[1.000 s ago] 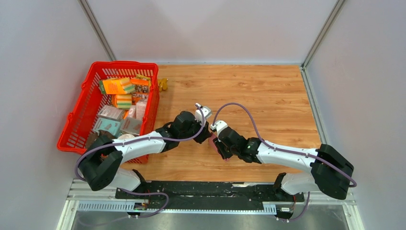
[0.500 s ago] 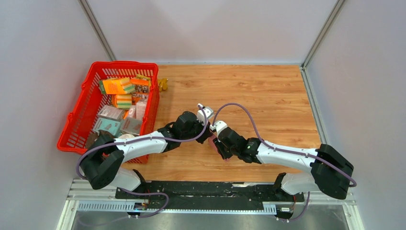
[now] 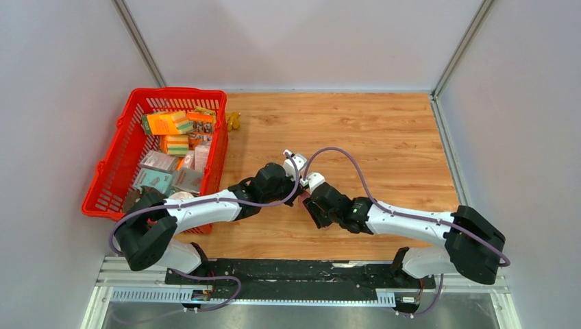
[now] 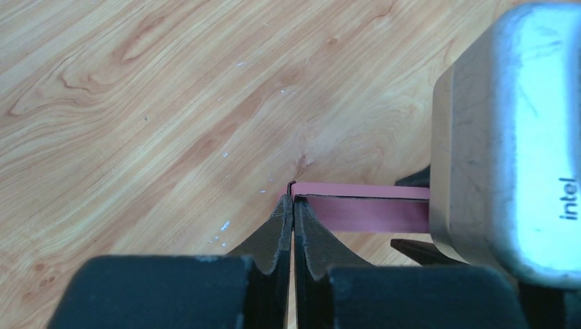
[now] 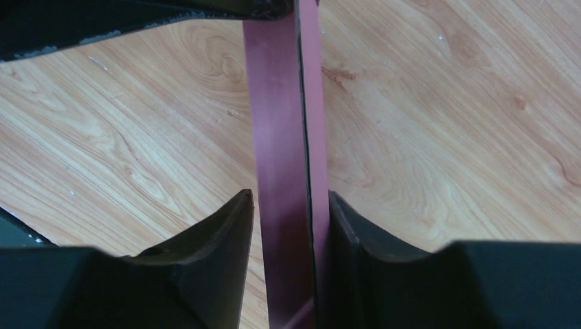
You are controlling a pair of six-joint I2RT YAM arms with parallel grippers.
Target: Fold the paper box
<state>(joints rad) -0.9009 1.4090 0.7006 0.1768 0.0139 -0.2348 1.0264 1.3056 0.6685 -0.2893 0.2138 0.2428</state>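
Top external showed the red plastic basket (image 3: 178, 90) of printed packages standing at far left, out of the working area. Right of it, near the middle of the wooden table (image 3: 397, 137), the left gripper (image 4: 292, 200) had its fingers pressed together on the end edge of the thin pink cardboard paper box (image 4: 363, 211), likely to pin that flap as an anchor. The paper box, spanning the two arms, ran on into the right gripper (image 5: 288, 205), whose fingers flanked it closely. Whether they squeezed it or merely guided the fold, I could not tell.
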